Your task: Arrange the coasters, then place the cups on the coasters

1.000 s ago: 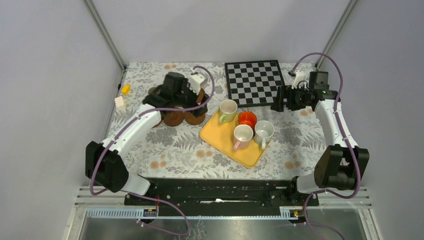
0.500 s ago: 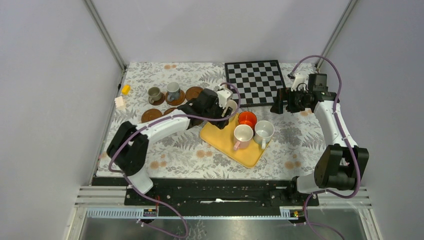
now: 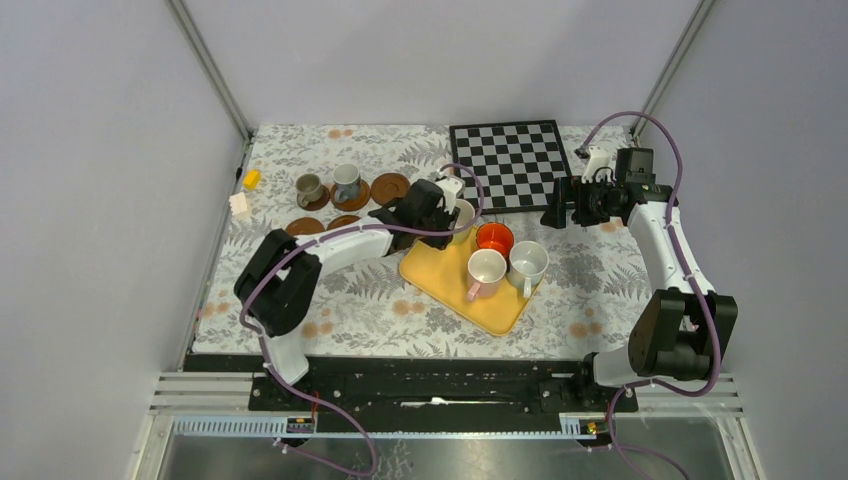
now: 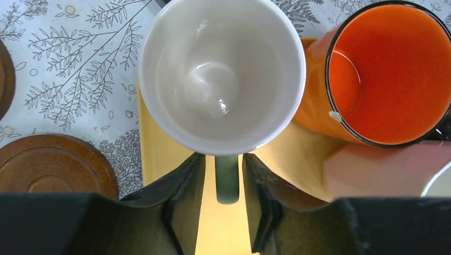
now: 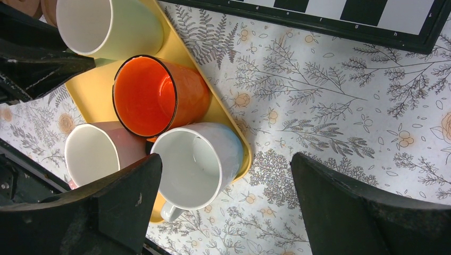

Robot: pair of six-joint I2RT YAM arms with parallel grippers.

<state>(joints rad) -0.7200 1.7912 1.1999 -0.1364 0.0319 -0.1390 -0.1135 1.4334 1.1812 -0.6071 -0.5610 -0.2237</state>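
Note:
On the yellow tray stand a pale green cup, an orange-red cup, a pinkish cup and a white cup. My left gripper straddles the green cup's handle, with a slim gap on each side and neither pad touching. A grey-brown cup and a blue-grey cup sit on coasters at the back left. Bare coasters lie near them, and one coaster shows left of the tray. My right gripper hangs wide open and holds nothing.
A chessboard lies at the back, just behind the tray and beside the right gripper. A small yellow block and a white block sit near the left edge. The left arm stretches over the front coasters.
The left arm swung right from the coasters to the tray. Its jaws narrowed round the green cup's handle. The right arm hardly moved.

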